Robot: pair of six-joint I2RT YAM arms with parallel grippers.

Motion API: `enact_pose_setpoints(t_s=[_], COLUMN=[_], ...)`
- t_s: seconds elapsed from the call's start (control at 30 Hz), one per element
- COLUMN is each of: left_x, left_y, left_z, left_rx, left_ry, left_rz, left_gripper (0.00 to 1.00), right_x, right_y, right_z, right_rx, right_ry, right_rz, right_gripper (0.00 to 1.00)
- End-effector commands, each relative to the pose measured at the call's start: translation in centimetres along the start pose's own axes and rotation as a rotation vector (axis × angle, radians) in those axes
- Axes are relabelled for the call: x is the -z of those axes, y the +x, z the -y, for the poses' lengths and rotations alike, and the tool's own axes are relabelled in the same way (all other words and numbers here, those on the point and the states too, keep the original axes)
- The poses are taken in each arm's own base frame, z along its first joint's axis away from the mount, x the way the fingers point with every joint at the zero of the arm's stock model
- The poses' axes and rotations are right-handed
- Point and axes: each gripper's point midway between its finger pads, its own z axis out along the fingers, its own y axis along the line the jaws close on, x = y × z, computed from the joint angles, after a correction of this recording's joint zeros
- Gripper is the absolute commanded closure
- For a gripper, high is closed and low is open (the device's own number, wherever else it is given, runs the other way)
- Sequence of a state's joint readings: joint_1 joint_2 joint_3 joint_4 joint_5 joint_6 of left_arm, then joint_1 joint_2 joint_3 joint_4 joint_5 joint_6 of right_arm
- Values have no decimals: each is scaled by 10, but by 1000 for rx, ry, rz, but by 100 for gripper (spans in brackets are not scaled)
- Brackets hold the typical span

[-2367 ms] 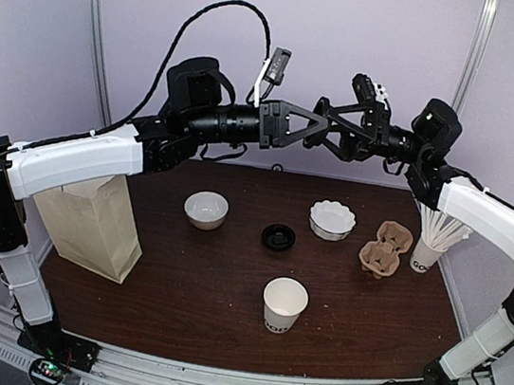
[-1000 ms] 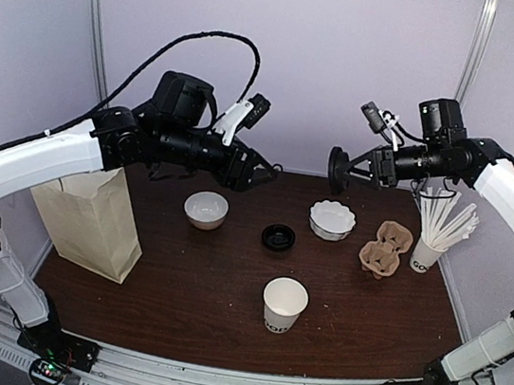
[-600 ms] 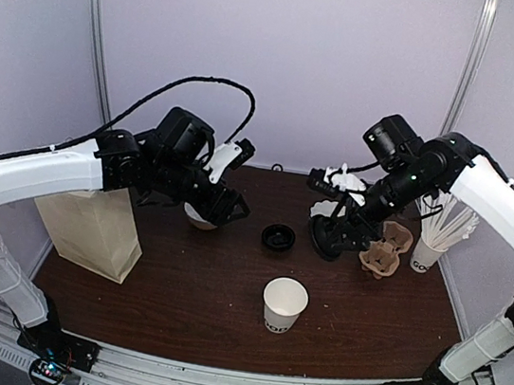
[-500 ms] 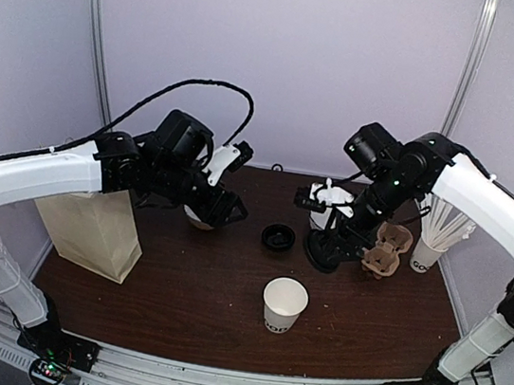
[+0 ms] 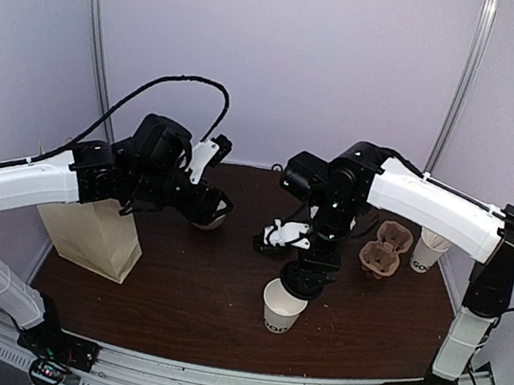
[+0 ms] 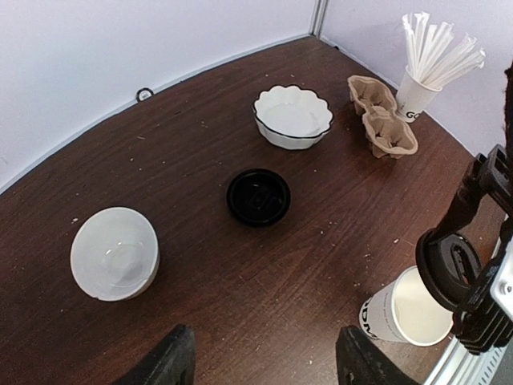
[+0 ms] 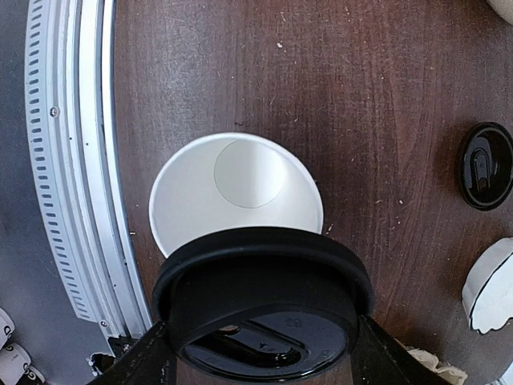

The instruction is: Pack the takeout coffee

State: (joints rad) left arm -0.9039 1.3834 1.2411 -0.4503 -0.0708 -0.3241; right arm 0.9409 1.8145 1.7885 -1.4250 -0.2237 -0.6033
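Blocking much of the overhead view, the right arm point(image 5: 428, 202) covers the scalloped white ceramic bowl point(image 6: 292, 116) and nearly all of the second round black lid point(image 6: 258, 196), which lies flat on the dark wooden desk point(image 6: 240, 281). The left arm point(image 5: 18, 188) hides most of the plain white ceramic bowl point(image 6: 114, 253) and the top of the brown paper bag point(image 5: 89, 231). The small white tapered paper cup point(image 7: 240, 196) stands upright near the desk's front edge; its side lettering is cut off. The right arm bends at the elbow and points straight down; the right pincer point(image 7: 264, 353) pinches the round black plastic lid point(image 7: 264, 273) over the cup's rim. Contact with the rim cannot be determined. The left arm reaches over the desk's left half, left pincer point(image 6: 264, 361) spread.
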Motion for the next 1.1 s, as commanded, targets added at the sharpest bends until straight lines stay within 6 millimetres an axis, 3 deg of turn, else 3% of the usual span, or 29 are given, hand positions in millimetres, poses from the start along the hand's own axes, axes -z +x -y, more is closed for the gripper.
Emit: enact_pose_setpoints(t_s=[0.0,0.37,0.57,1.07], left_x=[21,59,63,62], left_y=[-21,-28,-30,-27], left_z=[-18,-35,-36,-35], left_rx=[50,57,54,61], left_ry=[-87,-162,-162,-155], left_rz=[122,230,241,238], left_gripper=[36,35,35,35], right_x=[-7,-23,-33,-36], right_y=[-5,-19,-18,-29], right_z=[-4,-5,-9,-14], right_rx=[51,113,137,142], right_ry=[15,14,-5,-23], right_rz=[-79,-154,-194,-180], right_gripper=[28,29,28,27])
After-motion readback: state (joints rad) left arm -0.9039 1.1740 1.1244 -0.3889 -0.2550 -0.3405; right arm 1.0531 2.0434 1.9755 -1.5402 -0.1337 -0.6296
